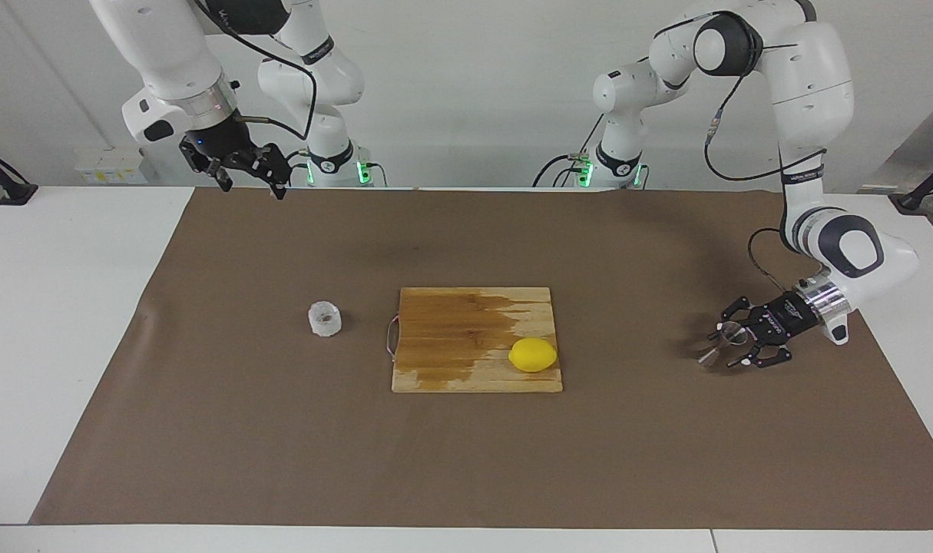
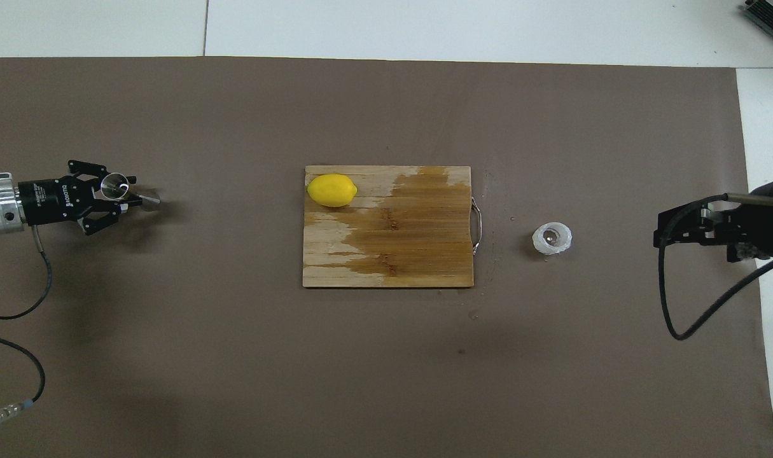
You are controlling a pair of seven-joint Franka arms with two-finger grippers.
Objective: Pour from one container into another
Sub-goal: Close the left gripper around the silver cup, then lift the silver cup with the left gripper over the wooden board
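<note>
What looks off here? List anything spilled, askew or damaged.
A dark wet-looking stain covers much of the cutting board, spreading from its handle end toward the lemon at one corner. The jigger sits upright in the closing left pincer. The plastic cup stands upright, undamaged.

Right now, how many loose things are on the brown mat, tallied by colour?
Yellow: 1, the lemon
Wood brown: 1, the board under it
Translucent white: 1, the cup
Shiny steel: 1, the jigger, in the left gripper
Total: 4
</note>
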